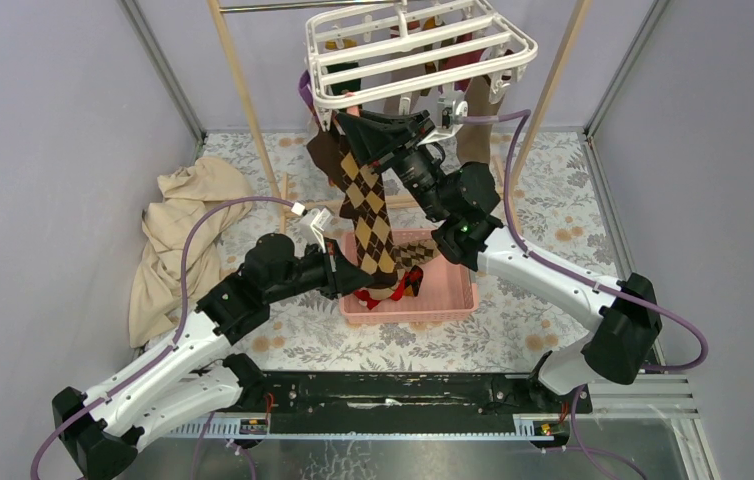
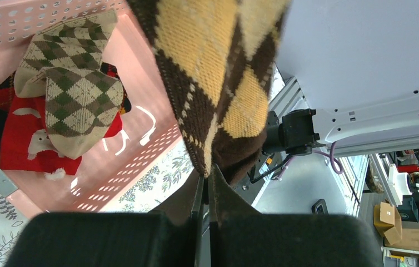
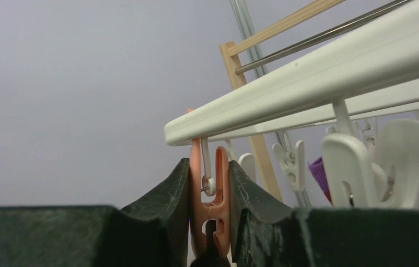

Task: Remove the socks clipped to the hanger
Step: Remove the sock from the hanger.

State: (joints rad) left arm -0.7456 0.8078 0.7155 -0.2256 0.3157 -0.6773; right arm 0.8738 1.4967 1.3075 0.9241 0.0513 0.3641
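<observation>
The right claw (image 3: 209,167) is clamped on a salmon-pink plastic clip (image 3: 221,208), with one black finger pressed against each side of it. The clip dangles near the rounded corner of the white plastic rectangular hanger (image 3: 307,83), whose rail slants across the upper right of the wrist view. White clips (image 3: 363,167) hang along the rail, and the edge of a purple sock (image 3: 319,172) peeks out among them.

A long brown-and-yellow argyle sock (image 1: 371,215) hangs from that claw's spot down the middle of the overhead view. The left claw (image 2: 207,177) is closed tight on the sock's lower end, fingers together with the knit pinched between them.

Just beneath sits a pink perforated plastic basket (image 1: 456,300) on the floral-patterned tabletop (image 1: 523,330). It holds a green-and-beige argyle sock (image 2: 68,89) lying over a red sock (image 2: 18,150). A crumpled beige cloth (image 1: 178,230) lies at the left of the overhead view, near a light wooden pole (image 1: 243,90).
</observation>
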